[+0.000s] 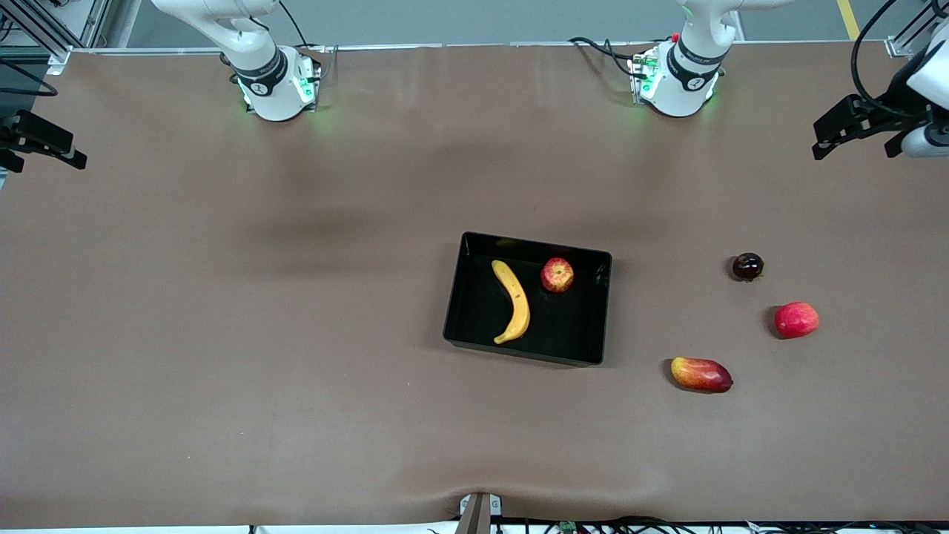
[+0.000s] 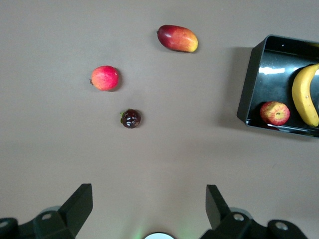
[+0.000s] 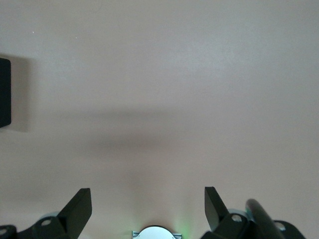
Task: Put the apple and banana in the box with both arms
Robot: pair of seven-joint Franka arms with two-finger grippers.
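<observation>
The black box (image 1: 534,243) sits mid-table. The yellow banana (image 1: 513,300) and the red, yellow-streaked apple (image 1: 557,274) both lie inside it, side by side and apart. My left gripper (image 1: 830,141) is up in the air over the left arm's end of the table, open and empty. The left wrist view (image 2: 149,191) shows its fingers spread, with the box (image 2: 249,84), apple (image 2: 274,112) and banana (image 2: 304,94) far off. My right gripper (image 1: 63,152) is up over the right arm's end of the table, open and empty (image 3: 148,194). A box corner (image 3: 4,92) shows in the right wrist view.
Three loose fruits lie between the box and the left arm's end of the table: a dark round fruit (image 1: 747,266), a smooth red-pink fruit (image 1: 797,320) and an elongated red-yellow fruit (image 1: 701,374). The brown table (image 1: 222,334) is bare toward the right arm's end.
</observation>
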